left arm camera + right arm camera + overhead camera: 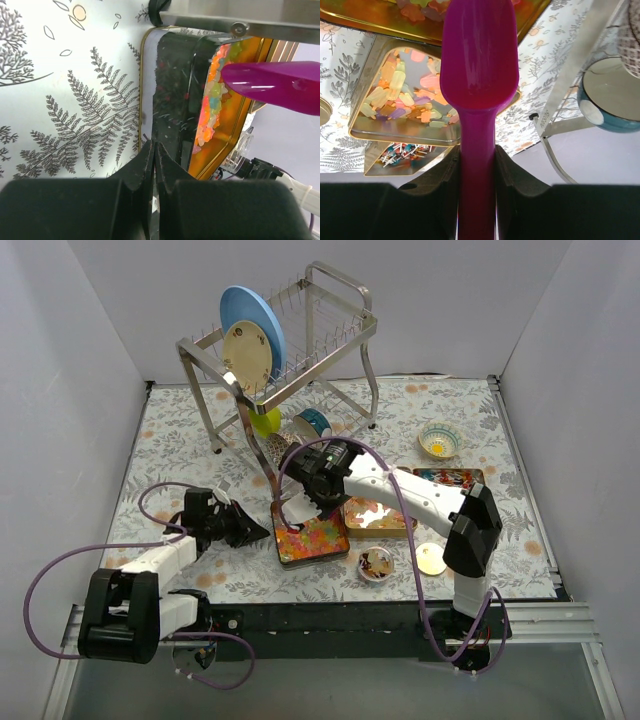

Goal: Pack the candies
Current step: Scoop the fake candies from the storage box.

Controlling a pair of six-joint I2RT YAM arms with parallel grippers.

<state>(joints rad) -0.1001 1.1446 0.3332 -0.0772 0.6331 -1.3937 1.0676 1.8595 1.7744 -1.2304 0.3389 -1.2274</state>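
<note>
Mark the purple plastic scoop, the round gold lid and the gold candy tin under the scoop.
purple plastic scoop [479, 65]: right wrist view, its bowl.
round gold lid [431, 559]: top external view, its centre.
gold candy tin [240, 120]: left wrist view, inner gold wall.

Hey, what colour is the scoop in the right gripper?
The scoop is glossy magenta-purple, clearest in the right wrist view.

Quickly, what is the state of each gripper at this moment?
Left gripper: shut, with nothing visible between its fingers.
Right gripper: shut on the scoop.
</note>
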